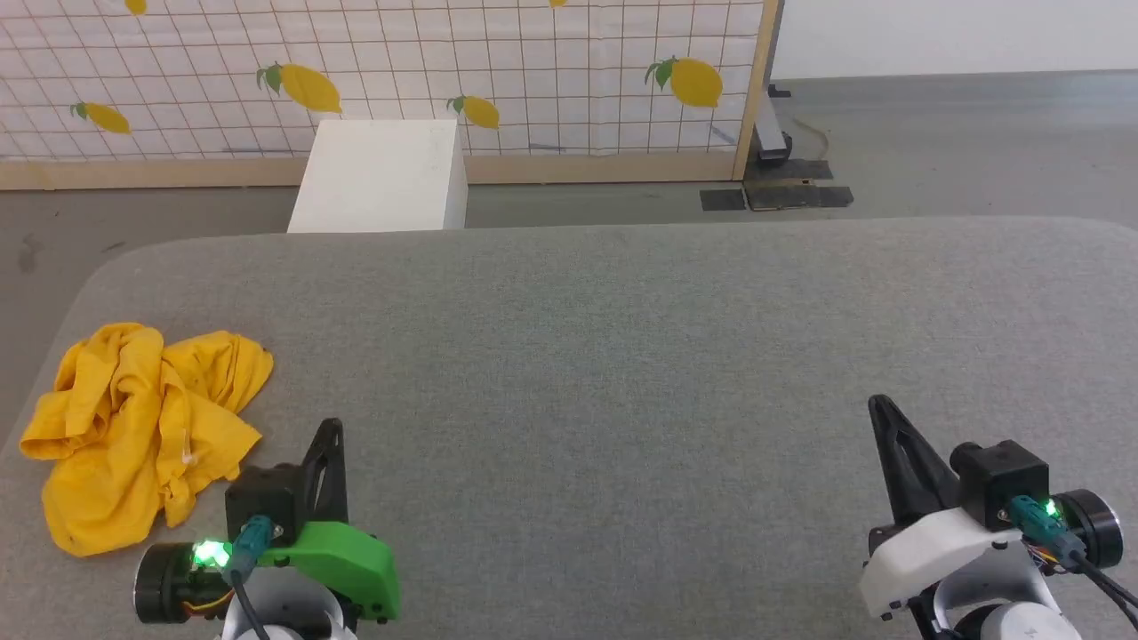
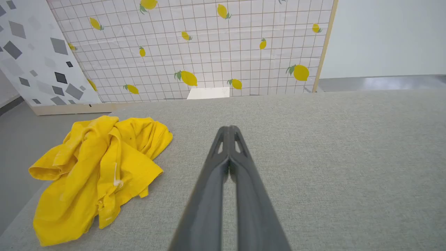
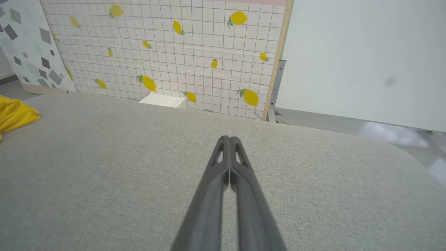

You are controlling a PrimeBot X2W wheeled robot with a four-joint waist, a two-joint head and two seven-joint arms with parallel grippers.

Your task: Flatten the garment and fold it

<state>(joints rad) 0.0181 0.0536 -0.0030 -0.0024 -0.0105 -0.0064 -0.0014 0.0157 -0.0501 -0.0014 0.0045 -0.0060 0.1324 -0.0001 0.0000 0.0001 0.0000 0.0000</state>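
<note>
At the table's (image 1: 622,338) near left corner the garment (image 1: 147,427) lies crumpled, flattening not yet begun, both the left gripper (image 1: 331,433) and right gripper (image 1: 880,409) closed and empty; next, the left should open and reach left.

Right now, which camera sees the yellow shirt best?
The left wrist view. There the yellow shirt is big, close and whole, crumpled on the grey surface. The head view also shows all of it, but smaller, near the left side. The right wrist view catches just a yellow corner at its left edge.
</note>
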